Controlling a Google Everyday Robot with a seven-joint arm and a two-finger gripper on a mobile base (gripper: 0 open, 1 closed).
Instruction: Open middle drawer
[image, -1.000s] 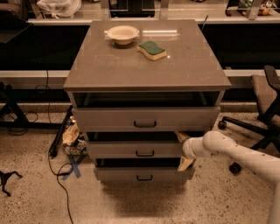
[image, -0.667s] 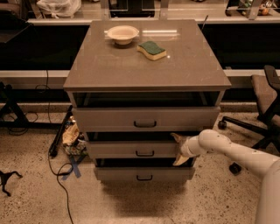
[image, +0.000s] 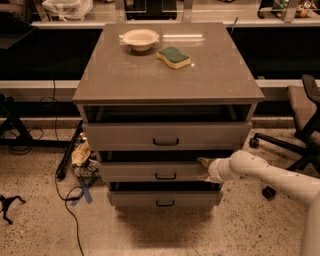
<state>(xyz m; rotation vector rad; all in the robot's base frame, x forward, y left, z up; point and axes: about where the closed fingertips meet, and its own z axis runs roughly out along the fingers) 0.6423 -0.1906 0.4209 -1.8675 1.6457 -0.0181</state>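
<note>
The grey cabinet (image: 167, 75) has three drawers. The middle drawer (image: 150, 171) has a flat grey front and a small black bar handle (image: 165, 176); its front stands a little forward of the cabinet, with a dark gap above it. My gripper (image: 204, 170) is at the right end of the middle drawer's front, on the end of the white arm (image: 265, 175) that comes in from the right. Its tan fingertips (image: 204, 162) touch the drawer's top right edge.
The top drawer (image: 167, 135) and the lowest drawer (image: 165, 198) also stand slightly out. A cream bowl (image: 140, 38) and a green-and-yellow sponge (image: 174, 57) lie on the cabinet top. An office chair (image: 300, 120) is at the right; cables and a bag (image: 82, 155) lie at the left.
My gripper has moved a little left along the middle drawer's right end. The drawer front looks the same.
</note>
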